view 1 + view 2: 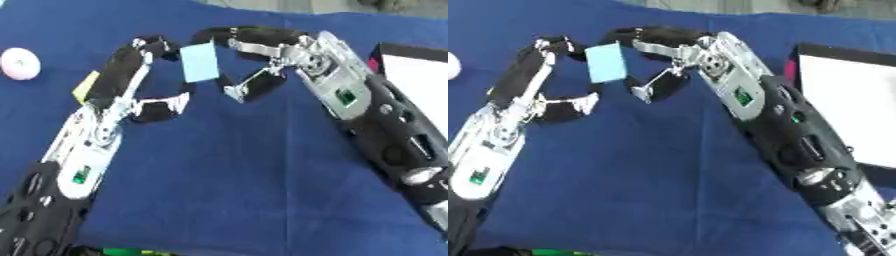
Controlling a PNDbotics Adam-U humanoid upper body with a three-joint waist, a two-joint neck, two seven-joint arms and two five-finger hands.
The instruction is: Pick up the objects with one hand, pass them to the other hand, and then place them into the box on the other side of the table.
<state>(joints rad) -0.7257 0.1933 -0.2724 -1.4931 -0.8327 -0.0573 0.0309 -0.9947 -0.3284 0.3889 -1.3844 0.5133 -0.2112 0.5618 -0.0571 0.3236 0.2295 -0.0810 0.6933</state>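
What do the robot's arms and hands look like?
Both arms are mostly black with oval holes and silver metal parts. The left hand and right hand have black padded fingers on silvery joints. Each wrist carries a small green patch.

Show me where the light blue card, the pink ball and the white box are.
light blue card (199, 62), left eye view, middle of its face
pink ball (19, 63), left eye view, its centre
white box (852, 107), right eye view, its white inner surface
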